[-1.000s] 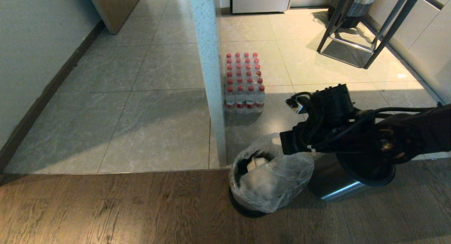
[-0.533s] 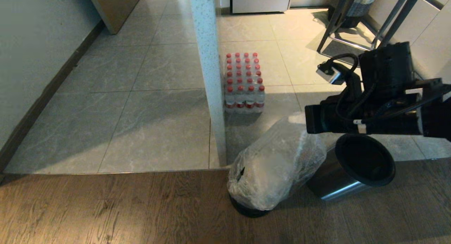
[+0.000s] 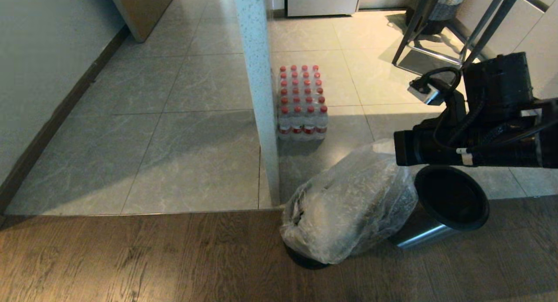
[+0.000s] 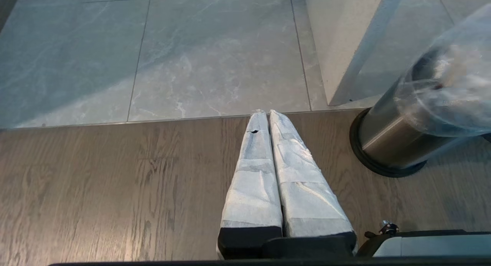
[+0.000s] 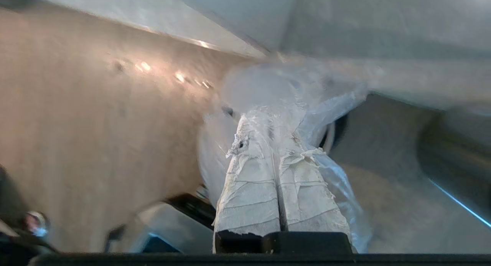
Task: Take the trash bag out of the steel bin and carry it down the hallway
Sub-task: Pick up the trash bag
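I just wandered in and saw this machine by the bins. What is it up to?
The robot is taking out the rubbish. Its right gripper is shut on the top of the clear trash bag, which is stretched up and out over a steel bin standing on the wooden floor. A second bin beside it leans, its dark opening showing. The left gripper is shut and idle over the floor nearby.

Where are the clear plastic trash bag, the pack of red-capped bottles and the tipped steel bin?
clear crinkly plastic trash bag (image 3: 348, 206), head view, its bulging middle.
shrink-wrapped pack of red-capped bottles (image 3: 301, 102), head view, the caps.
round brushed-steel bin (image 3: 451, 198), head view, its dark mouth.
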Robot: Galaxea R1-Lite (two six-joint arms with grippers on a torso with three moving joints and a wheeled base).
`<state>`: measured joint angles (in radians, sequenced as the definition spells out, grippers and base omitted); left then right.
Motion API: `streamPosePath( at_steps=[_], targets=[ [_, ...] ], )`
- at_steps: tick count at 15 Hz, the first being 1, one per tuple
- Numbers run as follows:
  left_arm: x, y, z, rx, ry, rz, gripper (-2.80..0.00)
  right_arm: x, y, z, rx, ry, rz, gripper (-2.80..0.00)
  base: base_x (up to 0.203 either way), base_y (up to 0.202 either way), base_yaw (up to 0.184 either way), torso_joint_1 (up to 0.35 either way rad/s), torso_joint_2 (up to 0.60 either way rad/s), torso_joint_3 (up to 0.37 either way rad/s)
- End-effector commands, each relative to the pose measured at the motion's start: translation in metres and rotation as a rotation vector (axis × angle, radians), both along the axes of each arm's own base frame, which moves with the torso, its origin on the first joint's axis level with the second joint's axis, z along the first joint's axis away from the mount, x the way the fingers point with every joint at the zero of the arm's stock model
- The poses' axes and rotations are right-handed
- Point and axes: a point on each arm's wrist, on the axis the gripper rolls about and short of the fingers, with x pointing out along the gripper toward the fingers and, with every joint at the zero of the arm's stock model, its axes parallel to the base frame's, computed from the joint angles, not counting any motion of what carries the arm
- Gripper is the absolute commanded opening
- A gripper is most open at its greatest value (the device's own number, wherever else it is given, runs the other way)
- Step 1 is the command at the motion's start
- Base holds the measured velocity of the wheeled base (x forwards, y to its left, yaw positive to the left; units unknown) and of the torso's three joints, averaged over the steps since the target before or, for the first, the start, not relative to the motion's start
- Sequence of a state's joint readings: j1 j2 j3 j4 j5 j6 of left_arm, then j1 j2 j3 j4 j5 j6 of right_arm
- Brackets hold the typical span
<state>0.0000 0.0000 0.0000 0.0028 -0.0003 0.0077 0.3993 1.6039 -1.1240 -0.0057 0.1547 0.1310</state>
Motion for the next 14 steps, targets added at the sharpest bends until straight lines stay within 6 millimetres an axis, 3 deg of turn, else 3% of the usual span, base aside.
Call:
streamPosePath(
  at_steps=[1,6,9,14],
  targets=[
    [0.0,0.0,0.0,0.0,0.0,0.0,-2.8,0.013,-0.004,-0.022,-0.065,0.052,-0.003,-2.8,0.0,0.0,0.0,0.0,0.0,0.0],
    [0.0,0.0,0.0,0.0,0.0,0.0,-2.8,0.032,-0.025,-0.036,-0.124,0.072,-0.057,-2.8,0.0,0.0,0.0,0.0,0.0,0.0],
    [0.0,0.0,0.0,0.0,0.0,0.0,-2.8,0.022,-0.025,-0.008,-0.081,-0.008,-0.036,-2.8,0.0,0.0,0.0,0.0,0.0,0.0],
    [0.0,0.0,0.0,0.0,0.0,0.0,-2.8,-0.015,-0.022,0.031,0.019,-0.083,0.086,-2.8,0.0,0.0,0.0,0.0,0.0,0.0]
  ],
)
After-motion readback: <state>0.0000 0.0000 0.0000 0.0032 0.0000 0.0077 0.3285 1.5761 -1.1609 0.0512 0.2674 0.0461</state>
